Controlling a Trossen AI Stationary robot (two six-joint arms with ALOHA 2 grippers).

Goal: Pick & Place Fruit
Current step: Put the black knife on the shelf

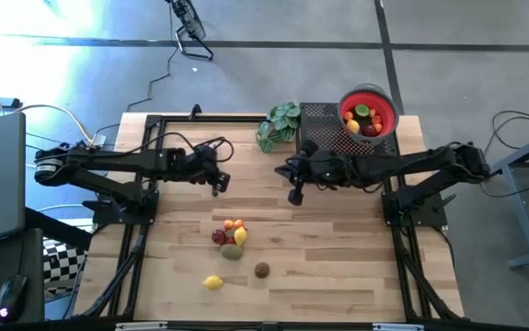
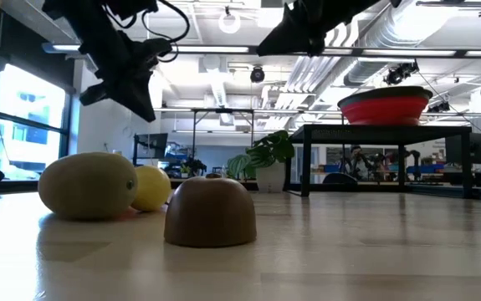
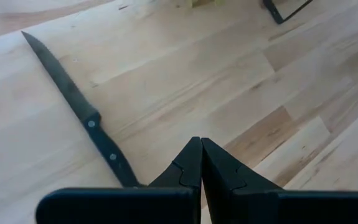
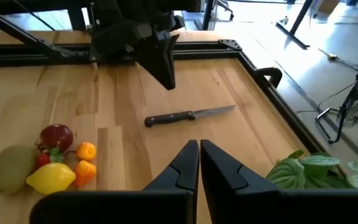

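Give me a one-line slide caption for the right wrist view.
Right gripper, jaws shut, faces a knife and a fruit cluster on the wooden table.

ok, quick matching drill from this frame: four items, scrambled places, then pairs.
Items:
1. red bowl
2. lemon
3. knife
4. leafy plant

Places:
A. lying flat on the wood between the arms
B. alone near the table's front edge
C. raised on the black stand, fruit inside
D. on the table beside the black stand

Pairs: 1-C, 2-B, 3-A, 4-D
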